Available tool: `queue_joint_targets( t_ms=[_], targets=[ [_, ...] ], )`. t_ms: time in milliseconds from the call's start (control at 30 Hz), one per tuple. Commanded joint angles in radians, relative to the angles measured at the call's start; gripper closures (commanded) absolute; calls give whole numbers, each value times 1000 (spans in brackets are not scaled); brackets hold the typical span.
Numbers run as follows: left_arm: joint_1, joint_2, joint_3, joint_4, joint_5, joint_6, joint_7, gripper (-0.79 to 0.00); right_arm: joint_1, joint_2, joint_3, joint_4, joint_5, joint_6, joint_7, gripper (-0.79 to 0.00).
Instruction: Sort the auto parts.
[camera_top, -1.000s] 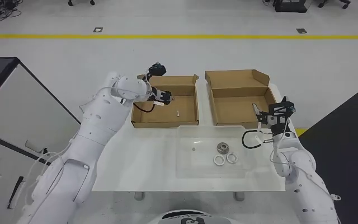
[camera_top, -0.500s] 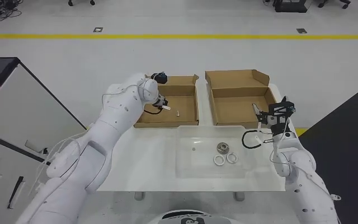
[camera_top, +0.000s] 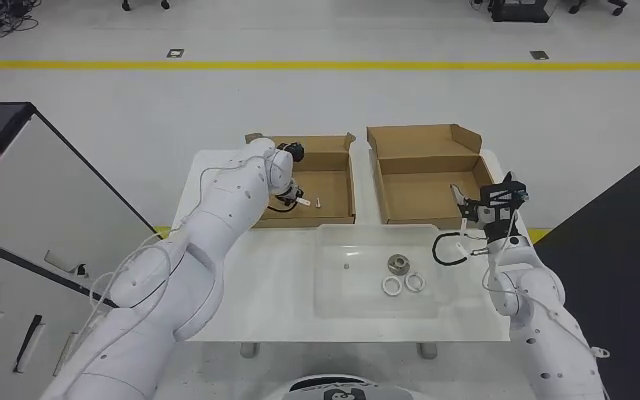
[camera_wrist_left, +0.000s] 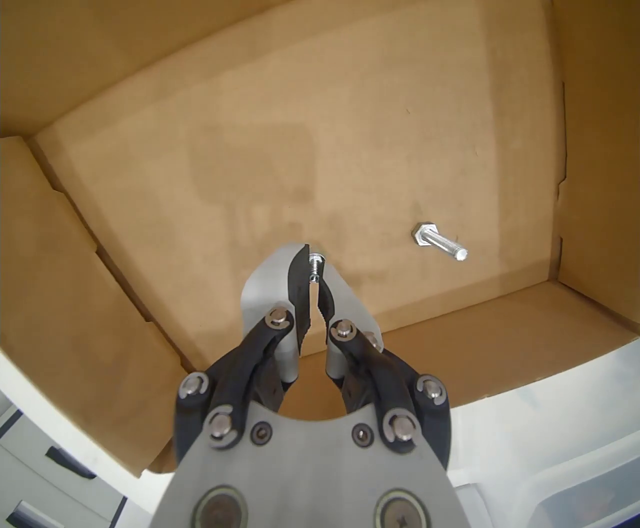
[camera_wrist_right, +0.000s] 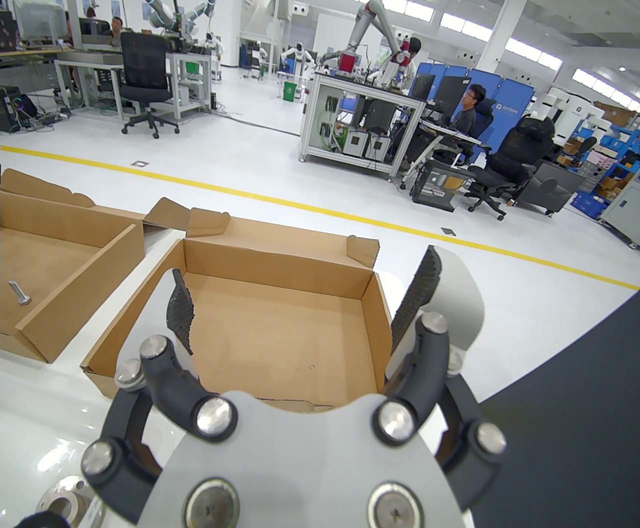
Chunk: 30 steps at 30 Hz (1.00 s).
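So the left gripper (camera_wrist_left: 314, 280) is pinched tight on a little screw (camera_wrist_left: 314, 266), with its head and threaded shank showing between the pads. It's over the left cardboard box (camera_wrist_left: 350, 125), where a bigger bolt (camera_wrist_left: 439, 241) lies on the floor. The screw's light, stiff and slick, so I reckon a grip across the shank beats one on the tip. Right gripper (camera_wrist_right: 304, 272) hangs spread wide by the right box (camera_wrist_right: 300, 345), holding nothing
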Motion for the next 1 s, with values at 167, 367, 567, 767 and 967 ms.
queue_joint_targets(
  t_ms=[167, 367, 567, 767, 967],
  targets=[
    [-20, -34, 1, 76, -15, -17, 17, -431, 0, 0, 0, 0, 0, 0, 0, -785],
    [-47, -47, -11, 112, -30, -34, 30, -785, 0, 0, 0, 0, 0, 0, 0, -785],
    [-85, -44, -27, 127, -34, -57, 46, -785, 0, 0, 0, 0, 0, 0, 0, -785],
    [-121, -27, -45, 93, -26, -127, 47, -785, 0, 0, 0, 0, 0, 0, 0, -785],
    [-116, 7, -73, -30, -36, -251, -18, -785, 0, 0, 0, 0, 0, 0, 0, -785]
  ],
)
